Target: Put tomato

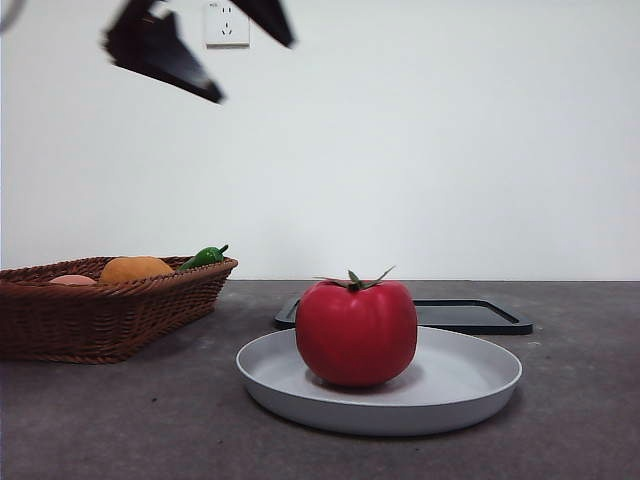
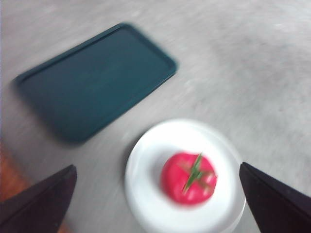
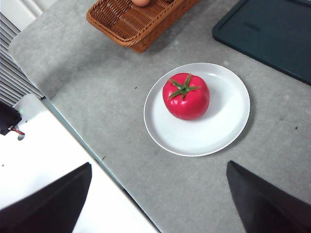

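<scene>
Currently the tomato (image 1: 356, 332) sits upright in the white plate (image 1: 470, 385), stem up. Left gripper (image 2: 155, 194) hangs above it, jaws spread and empty; right gripper (image 3: 158, 199) likewise. Retract vertically, avoiding the stem.

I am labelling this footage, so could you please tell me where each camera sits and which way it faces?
Front view: low at table height, looking level at the tomato on the white plate; a dark gripper shows top left.
Left wrist view: above, looking down at the plate and dark tray; left gripper open.
Right wrist view: high, looking down; right gripper open, basket beyond.
All share tomato and plate.
</scene>
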Controlling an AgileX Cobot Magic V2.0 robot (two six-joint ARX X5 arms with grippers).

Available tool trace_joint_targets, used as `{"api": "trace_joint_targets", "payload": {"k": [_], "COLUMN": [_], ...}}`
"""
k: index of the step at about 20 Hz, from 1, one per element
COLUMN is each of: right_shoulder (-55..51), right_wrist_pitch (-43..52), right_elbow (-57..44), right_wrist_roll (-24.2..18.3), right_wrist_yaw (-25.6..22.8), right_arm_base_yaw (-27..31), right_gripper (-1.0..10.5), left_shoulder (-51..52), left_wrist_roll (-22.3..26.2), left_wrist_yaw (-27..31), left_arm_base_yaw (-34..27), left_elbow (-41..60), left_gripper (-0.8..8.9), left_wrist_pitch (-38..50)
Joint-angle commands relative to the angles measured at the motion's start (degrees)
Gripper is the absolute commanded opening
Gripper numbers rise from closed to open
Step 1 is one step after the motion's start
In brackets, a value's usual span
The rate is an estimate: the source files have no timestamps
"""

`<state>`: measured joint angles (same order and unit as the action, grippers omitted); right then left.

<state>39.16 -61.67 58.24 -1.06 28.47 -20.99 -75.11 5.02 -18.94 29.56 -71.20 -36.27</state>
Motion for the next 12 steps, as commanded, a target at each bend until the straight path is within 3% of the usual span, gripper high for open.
{"api": "trace_joint_targets", "payload": {"k": [1,6,12], "right_shoulder": [1.9,8.5,15.4], "right_wrist_pitch": [1.2,3.8,7.2], "right_elbow": [1.1,1.1,1.1], "right_wrist_roll": [0.4,-0.8,-1.1], "right_wrist_yaw": [0.0,0.1,0.1], "right_arm_base_yaw": [-0.3,-0.3,-2.2], "right_gripper": [4.4,4.4,4.4], "left_shoulder": [1.8,7.5,14.0], "left_wrist_roll": [0.0,1.6,1.4], "left_wrist_yaw": [0.0,-4.5,-10.1], "left_arm_base_yaw": [-3.4,-9.4,-9.1], "left_elbow": [-1.2,-1.2,-1.2], "left_gripper": [5.58,5.58,5.53], "left_wrist_pitch": [-5.7,-17.9,-29.2]}}
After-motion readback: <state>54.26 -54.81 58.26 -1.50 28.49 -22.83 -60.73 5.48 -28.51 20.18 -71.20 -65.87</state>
